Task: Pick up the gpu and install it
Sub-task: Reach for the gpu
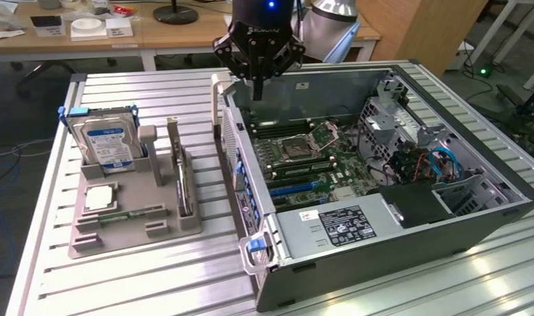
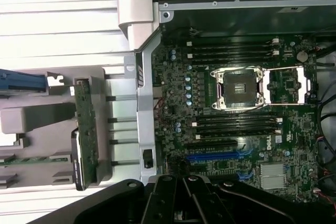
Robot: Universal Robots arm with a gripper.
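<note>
End effector [image 1: 256, 91], pinched together and empty, hangs above the case [image 1: 407, 247]; gpu [image 1: 184, 187] stands in tray [image 1: 117, 242] beside.

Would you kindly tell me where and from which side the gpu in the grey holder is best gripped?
Probably by its upper long edge, near the middle, coming straight down from above. The gpu stands on edge in a slot of the grey holder, so its thin top edge is free; jaws across its thickness should fit.
</note>
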